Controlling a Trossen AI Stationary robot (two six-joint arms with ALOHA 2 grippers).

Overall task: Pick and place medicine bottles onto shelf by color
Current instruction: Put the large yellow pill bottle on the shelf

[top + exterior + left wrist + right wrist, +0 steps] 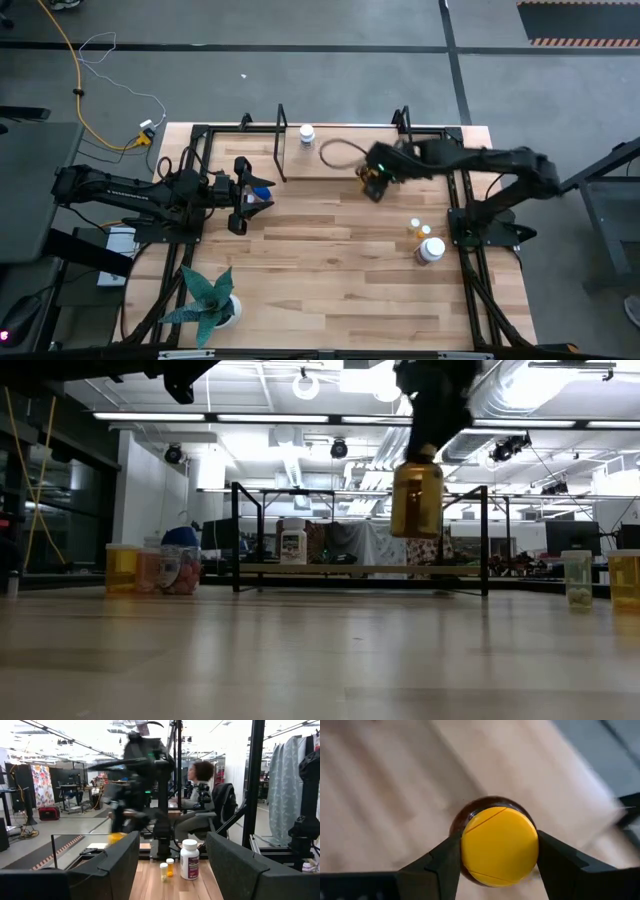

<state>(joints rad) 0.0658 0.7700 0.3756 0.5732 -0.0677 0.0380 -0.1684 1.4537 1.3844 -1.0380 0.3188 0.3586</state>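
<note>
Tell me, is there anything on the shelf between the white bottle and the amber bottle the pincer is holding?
Only a looped dark cable, seen from above, between the white bottle and the amber bottle in the right pincer.

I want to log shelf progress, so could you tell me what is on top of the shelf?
One white bottle stands on the shelf near its left end. The right pincer, holding the amber bottle, covers the right end.

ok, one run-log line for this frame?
right gripper: shut on amber bottle, lifted near shelf | left gripper: open, idle | white bottle: on shelf
</note>
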